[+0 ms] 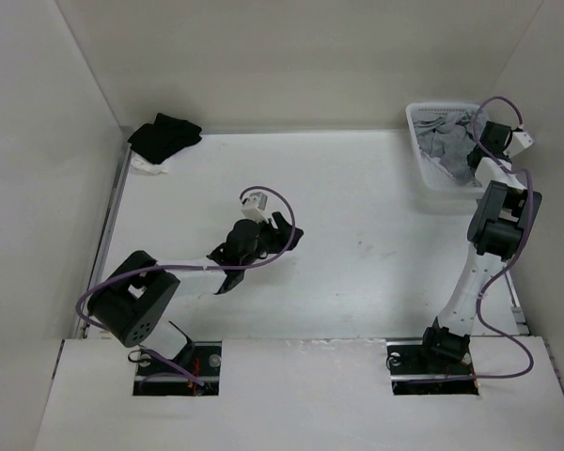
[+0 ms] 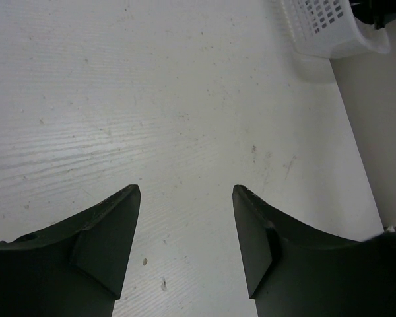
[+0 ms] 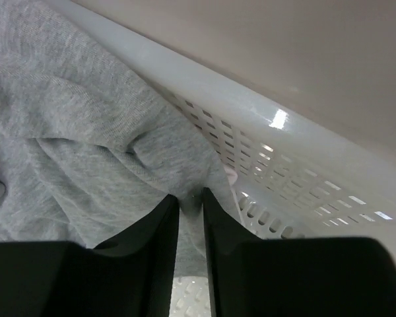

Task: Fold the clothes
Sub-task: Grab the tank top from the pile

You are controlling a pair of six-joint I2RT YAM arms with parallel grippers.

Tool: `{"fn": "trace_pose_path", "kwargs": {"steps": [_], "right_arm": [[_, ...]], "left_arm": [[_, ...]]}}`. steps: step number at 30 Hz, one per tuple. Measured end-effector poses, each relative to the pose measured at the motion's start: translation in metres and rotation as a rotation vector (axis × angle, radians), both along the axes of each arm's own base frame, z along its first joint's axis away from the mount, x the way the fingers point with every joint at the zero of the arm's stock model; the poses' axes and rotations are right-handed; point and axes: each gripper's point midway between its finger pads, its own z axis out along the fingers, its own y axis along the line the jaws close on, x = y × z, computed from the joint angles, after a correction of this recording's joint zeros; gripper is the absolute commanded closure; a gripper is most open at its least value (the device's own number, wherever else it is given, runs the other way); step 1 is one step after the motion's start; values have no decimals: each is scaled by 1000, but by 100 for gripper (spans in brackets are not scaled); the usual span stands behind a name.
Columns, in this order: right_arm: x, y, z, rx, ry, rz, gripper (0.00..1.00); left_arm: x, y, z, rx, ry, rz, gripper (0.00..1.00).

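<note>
The grey tank top [image 1: 442,143] lies bunched inside the white perforated basket [image 1: 416,150] at the far right corner of the table [image 1: 357,282]. It is heaped in soft folds, so no long axis can be read from it yet.

The right arm is plainly the nearer one. The right gripper [image 1: 467,153] reaches down into the basket, and in the right wrist view its tips [image 3: 190,197] sit right at the edge of the grey knit [image 3: 86,152], close to the basket's slotted right wall [image 3: 284,172]. The two fingers stand nearly together with only a thin slit between them. Cloth spreads left and far from the tips, but I cannot tell whether a fold is actually pinched in that slit or whether the fingers merely rest against it.

The left gripper [image 1: 287,230] hangs over the bare middle of the table, well apart from the basket, which lies to its far right [image 2: 330,26]. Its fingers [image 2: 109,238] are spread wide over bare tabletop with nothing between them.

The pull-out therefore seems to fall to the right arm, drawing the top leftward and nearer, toward the waiting left gripper. The black garment [image 1: 164,136] in the far left corner is apart from all this.
</note>
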Motion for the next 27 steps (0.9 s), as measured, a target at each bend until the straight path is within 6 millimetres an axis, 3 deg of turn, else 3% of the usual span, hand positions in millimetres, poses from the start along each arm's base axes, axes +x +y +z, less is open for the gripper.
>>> {"fn": "trace_pose_path", "kwargs": {"steps": [4,11,14,17,21,22,24,27], "right_arm": [[3,0,2,9,-13,1,99],[5,10,9,17,-89,39,100],[-13,27,34,18,-137,65,100],[-28,52,115,-19,-287,108,100],[-60,112,278,-111,-627,226,100],[-83,141,334,-136,-754,281,100],[-121,182,400,-154,-915,363,100],[-182,239,469,-147,-1105,501,99]], "left_arm": [[1,0,1,-12,2,-3,43],[2,0,2,-19,2,-5,43],[2,0,2,-22,3,-6,44],[2,1,2,-29,7,1,44],[3,10,-5,-28,22,21,44],[4,14,-8,-27,31,32,44],[5,20,-11,-28,39,48,44],[8,31,-11,-36,40,79,44]]}}
